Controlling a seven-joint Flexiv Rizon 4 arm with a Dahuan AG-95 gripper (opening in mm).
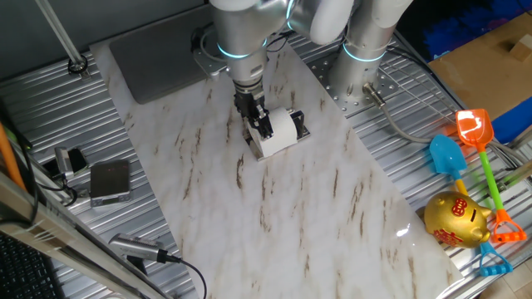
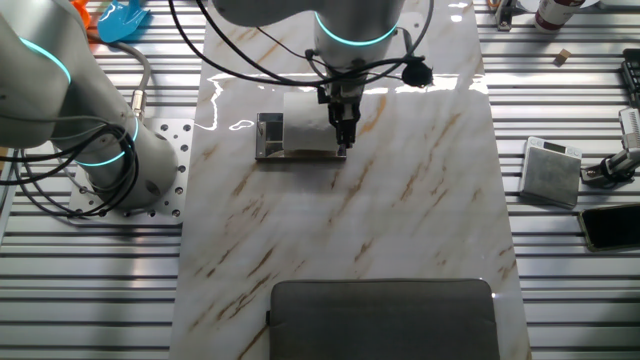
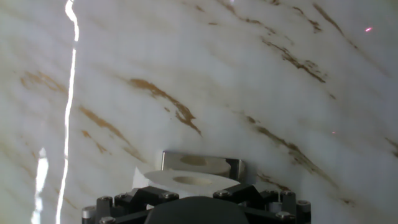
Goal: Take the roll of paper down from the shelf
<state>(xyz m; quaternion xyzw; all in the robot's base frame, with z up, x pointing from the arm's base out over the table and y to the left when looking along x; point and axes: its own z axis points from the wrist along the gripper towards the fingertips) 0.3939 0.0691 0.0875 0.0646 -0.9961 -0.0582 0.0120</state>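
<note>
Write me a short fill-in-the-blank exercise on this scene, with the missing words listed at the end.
1. The roll of paper rests on the ____.
2. The gripper is right at the ____ of paper.
3. The shelf stands on a ____-patterned board.
4. The grey mat has ____ lying on it.

Missing words: shelf; roll; marble; nothing

One roll of paper (image 1: 281,131), one shelf (image 2: 270,137), one grey mat (image 2: 385,318), two toy shovels (image 1: 474,130) and one golden piggy bank (image 1: 455,219).
</note>
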